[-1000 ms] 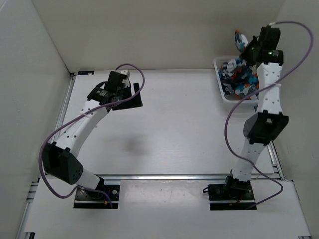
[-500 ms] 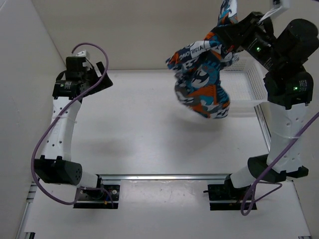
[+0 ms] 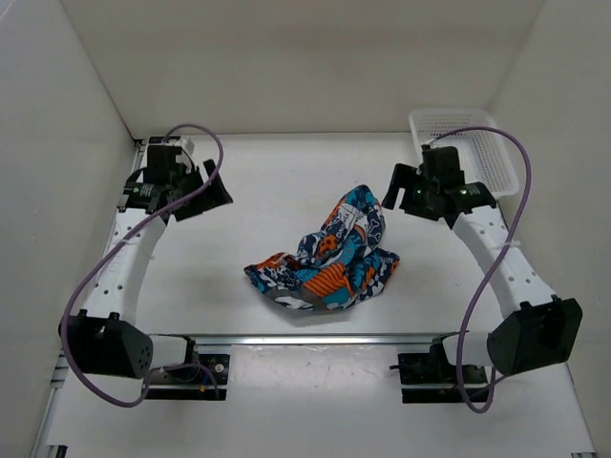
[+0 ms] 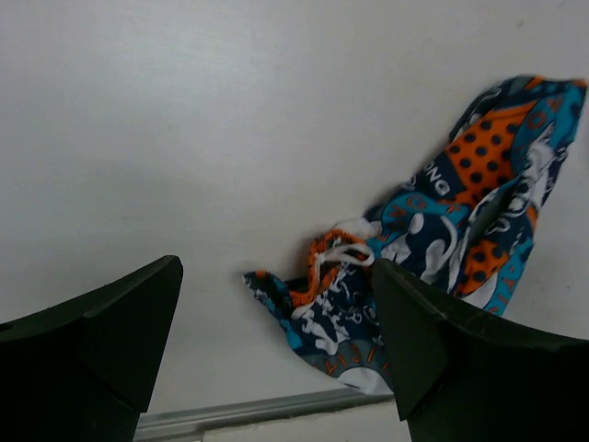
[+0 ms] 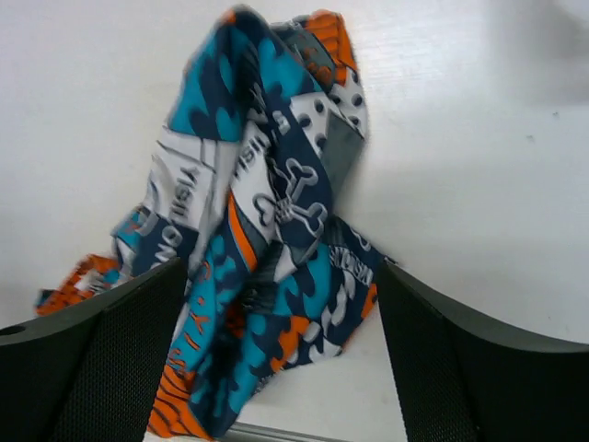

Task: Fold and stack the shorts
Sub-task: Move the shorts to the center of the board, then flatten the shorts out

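Shorts (image 3: 329, 260) no longer airborne; lie crumpled, right tool (image 3: 395, 187) released.

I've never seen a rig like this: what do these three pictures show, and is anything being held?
Two robot arms, left and right, are bolted at the near edge of a white table. One picture looks down from above and behind them; the other two come from a camera on each wrist, so the dark shapes below are that arm's own fingers. Crumpled printed shorts lie on it between the left gripper and the right gripper. A white mesh basket sits at the far right corner. Both grippers are open; nothing is held.
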Motion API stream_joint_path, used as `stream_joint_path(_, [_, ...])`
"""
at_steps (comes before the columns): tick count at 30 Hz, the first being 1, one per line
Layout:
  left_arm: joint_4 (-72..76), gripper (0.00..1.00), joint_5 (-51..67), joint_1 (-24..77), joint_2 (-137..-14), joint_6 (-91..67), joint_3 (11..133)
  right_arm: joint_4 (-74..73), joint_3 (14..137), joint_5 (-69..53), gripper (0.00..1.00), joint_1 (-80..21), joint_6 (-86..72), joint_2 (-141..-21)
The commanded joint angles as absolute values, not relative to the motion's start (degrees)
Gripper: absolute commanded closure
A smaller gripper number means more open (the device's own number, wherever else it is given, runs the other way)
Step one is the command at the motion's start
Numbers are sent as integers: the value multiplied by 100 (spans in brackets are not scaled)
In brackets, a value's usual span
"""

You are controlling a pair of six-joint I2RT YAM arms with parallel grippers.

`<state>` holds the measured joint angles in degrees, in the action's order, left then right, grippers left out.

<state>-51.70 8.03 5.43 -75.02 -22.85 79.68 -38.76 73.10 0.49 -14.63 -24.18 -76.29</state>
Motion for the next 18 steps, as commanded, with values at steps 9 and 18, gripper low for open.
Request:
stream_joint_path(9, [-4325, 0, 1371, 1572, -7004, -3462, 5433, -3394, 7164, -368, 7, -3391, -3575, -7924])
stream_joint_path(18, [-3499, 7, 1372, 2004, -7857, -3771, 4825, -2979, 7567, -254, 22, -4201, -3893, -9657])
